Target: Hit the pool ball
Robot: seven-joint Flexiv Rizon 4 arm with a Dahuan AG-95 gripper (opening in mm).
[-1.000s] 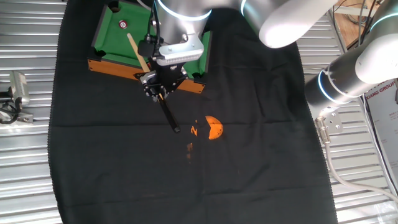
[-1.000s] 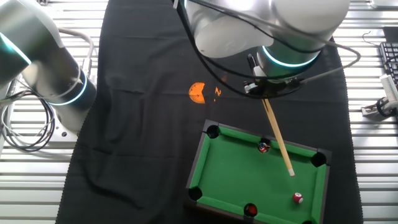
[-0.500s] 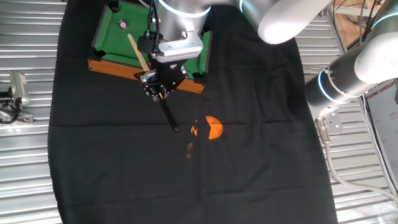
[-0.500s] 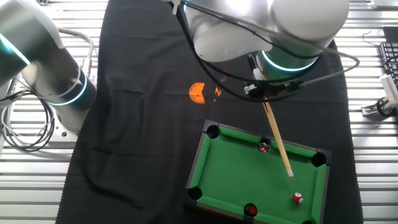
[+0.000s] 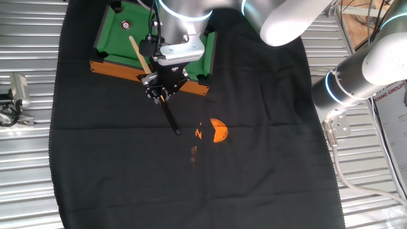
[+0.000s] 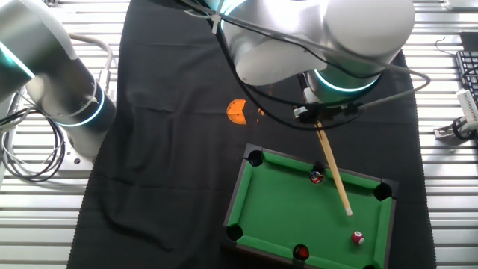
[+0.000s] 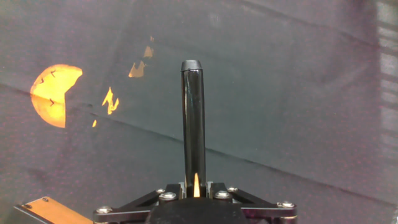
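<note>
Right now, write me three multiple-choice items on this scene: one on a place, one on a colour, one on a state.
1. Where does the pool ball lie?
A. on the green felt near a corner of the toy pool table
B. on the black cloth
C. in the gripper

2. What colour is the patch on the black cloth?
A. blue
B. orange
C. white

3. What is the gripper doing?
A. hanging open with nothing in it
B. gripping a ball
C. holding the cue stick

Answers:
1 A, the other fixed view shows the bright red ball with its white spot on the felt.
2 B, both fixed views show it as orange.
3 C, the stick runs through the fingers, its pale tip over the felt.
</note>
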